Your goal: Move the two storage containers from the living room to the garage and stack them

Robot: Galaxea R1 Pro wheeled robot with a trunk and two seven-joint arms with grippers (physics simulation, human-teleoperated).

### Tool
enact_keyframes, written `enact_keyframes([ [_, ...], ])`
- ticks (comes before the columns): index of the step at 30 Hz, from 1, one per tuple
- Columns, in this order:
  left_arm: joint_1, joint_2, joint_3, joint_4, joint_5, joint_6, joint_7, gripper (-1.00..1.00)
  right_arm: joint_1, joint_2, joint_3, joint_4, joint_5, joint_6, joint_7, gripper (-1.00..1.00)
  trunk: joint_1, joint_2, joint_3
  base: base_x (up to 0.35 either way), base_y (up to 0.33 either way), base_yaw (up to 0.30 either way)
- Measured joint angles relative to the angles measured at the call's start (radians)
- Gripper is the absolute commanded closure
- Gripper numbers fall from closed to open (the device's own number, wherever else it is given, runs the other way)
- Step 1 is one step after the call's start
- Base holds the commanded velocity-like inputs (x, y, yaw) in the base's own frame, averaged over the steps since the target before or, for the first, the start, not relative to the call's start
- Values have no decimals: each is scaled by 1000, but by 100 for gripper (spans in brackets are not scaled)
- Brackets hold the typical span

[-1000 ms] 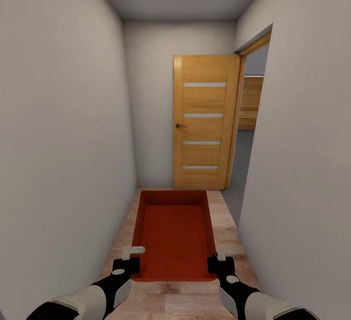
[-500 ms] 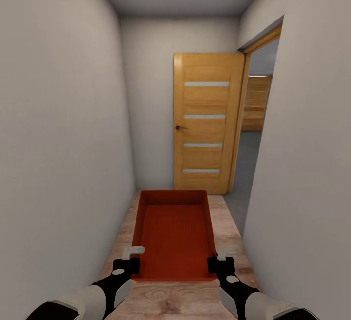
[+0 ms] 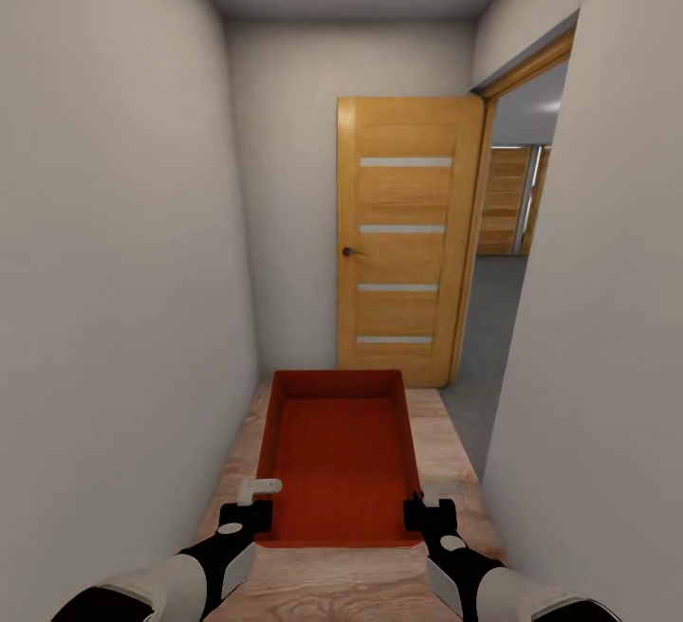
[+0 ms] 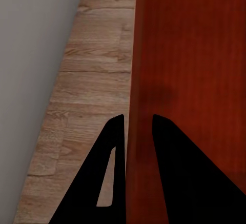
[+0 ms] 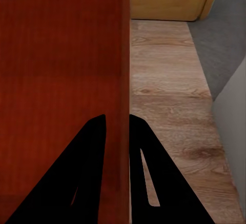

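One orange-red storage container [image 3: 337, 456] hangs level in front of me, carried over the wood plank floor of a narrow corridor. My left gripper [image 3: 256, 508] is shut on its left wall, which runs between the black fingers [image 4: 115, 147] in the left wrist view, where the container [image 4: 189, 70] shows red. My right gripper [image 3: 422, 508] is shut on the right wall, pinched between its fingers [image 5: 97, 147] in the right wrist view, beside the container [image 5: 61, 55]. Grey concrete floor [image 3: 493, 319] shows through a doorway ahead on the right.
Pale walls close in on both sides, the left wall [image 3: 123, 271] and the right wall [image 3: 607, 319]. An open wooden door [image 3: 403, 238] stands against the end wall. The doorway's wooden frame [image 3: 474, 252] opens to the right, with wooden panels [image 3: 503, 200] beyond.
The camera has rolled forward along the corridor: the door and the doorway look larger and nearer. The container and both grippers keep the same place in the view.
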Motion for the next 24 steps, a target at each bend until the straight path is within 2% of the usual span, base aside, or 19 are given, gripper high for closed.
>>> enact_keyframes([
  [24, 0, 0, 0, 0, 0, 0, 0, 100, 0, 0, 0, 0, 0, 0, 0, 100, 0, 0, 0, 322, 0, 0],
])
